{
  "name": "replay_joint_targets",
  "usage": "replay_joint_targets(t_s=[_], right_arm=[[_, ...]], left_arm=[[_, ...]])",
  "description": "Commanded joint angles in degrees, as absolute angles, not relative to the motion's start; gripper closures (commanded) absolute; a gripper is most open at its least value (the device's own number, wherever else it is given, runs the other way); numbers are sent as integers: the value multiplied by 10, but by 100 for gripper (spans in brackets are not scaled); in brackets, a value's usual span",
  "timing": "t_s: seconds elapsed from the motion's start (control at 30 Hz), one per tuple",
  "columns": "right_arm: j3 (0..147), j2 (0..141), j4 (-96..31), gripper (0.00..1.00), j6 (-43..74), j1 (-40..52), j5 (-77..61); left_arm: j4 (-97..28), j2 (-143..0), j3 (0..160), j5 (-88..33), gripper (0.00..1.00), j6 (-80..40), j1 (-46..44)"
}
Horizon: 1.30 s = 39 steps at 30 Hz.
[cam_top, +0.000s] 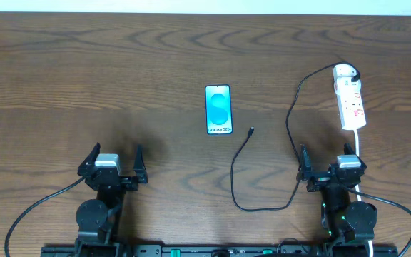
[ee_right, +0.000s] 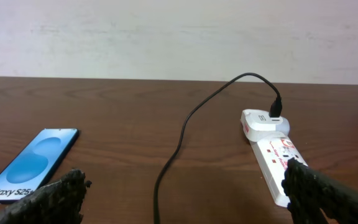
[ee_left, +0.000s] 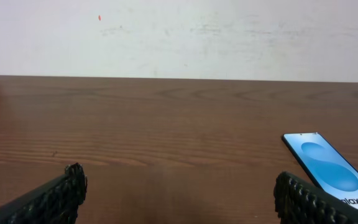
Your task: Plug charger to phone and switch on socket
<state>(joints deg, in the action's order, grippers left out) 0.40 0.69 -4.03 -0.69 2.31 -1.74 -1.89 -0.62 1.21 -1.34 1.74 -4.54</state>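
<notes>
Judging by the layout, the task is at its opening step with nothing grasped. The left gripper [ee_left: 180, 184] and the right gripper [ee_right: 185, 185] sit low in the overhead frame, each with jaws spread wide and empty.

The phone [cam_top: 218, 109] lies flat at centre frame with its blue screen up and "Galaxy S25+" at its lower end. The charger [cam_top: 233, 171] is a thin black cable. It runs from the top end of the socket [cam_top: 349, 96] at upper right, loops down the bench [cam_top: 84, 71] and rises to its plug tip [cam_top: 252, 130], just lower right of the phone and not touching it.

The next move likely calls for pinching the cable just behind that small tip and lining it up with the phone's lower edge. The port itself is too small to see. Whether the socket is switched on cannot be told.
</notes>
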Motion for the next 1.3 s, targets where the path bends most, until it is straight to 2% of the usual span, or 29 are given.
replay_joint_targets(t_s=[0.0,1.27], right_arm=[[3,4,-43,1,-14,21,-16],[3,4,-43,1,-14,21,-16]], left_arm=[[-42,-2,2,3,2,25,-42],[-40,-2,2,-7,2,25,-42]])
